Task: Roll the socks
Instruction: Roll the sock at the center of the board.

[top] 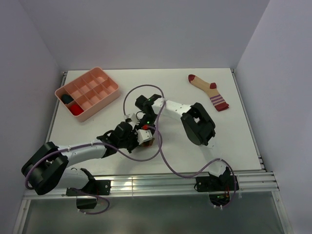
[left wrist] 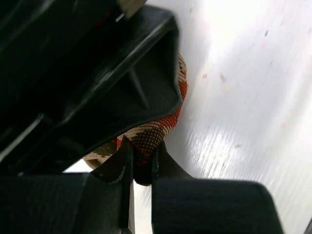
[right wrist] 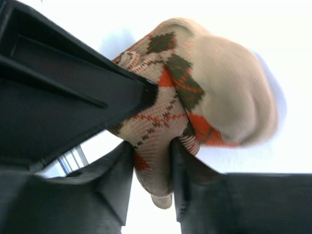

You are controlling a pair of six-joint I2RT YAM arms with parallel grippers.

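The argyle sock (top: 146,137) is bunched into a small bundle at the table's middle, between both grippers. My left gripper (top: 139,136) is shut on a fold of it; the left wrist view shows the brown-orange fabric (left wrist: 146,139) pinched between the jaws. My right gripper (top: 144,126) is opening around it; the right wrist view shows the sock (right wrist: 195,97) rounded, with a flap between the fingers (right wrist: 119,170). The tan sock with dark red toe and heel and a striped cuff (top: 208,91) lies flat at the back right, away from both grippers.
A pink compartment tray (top: 105,97) stands at the back left, holding a dark bundle (top: 66,99) and a red bundle (top: 74,109). Purple cables (top: 161,146) loop over the table by the arms. A metal rail (top: 185,178) runs along the near edge.
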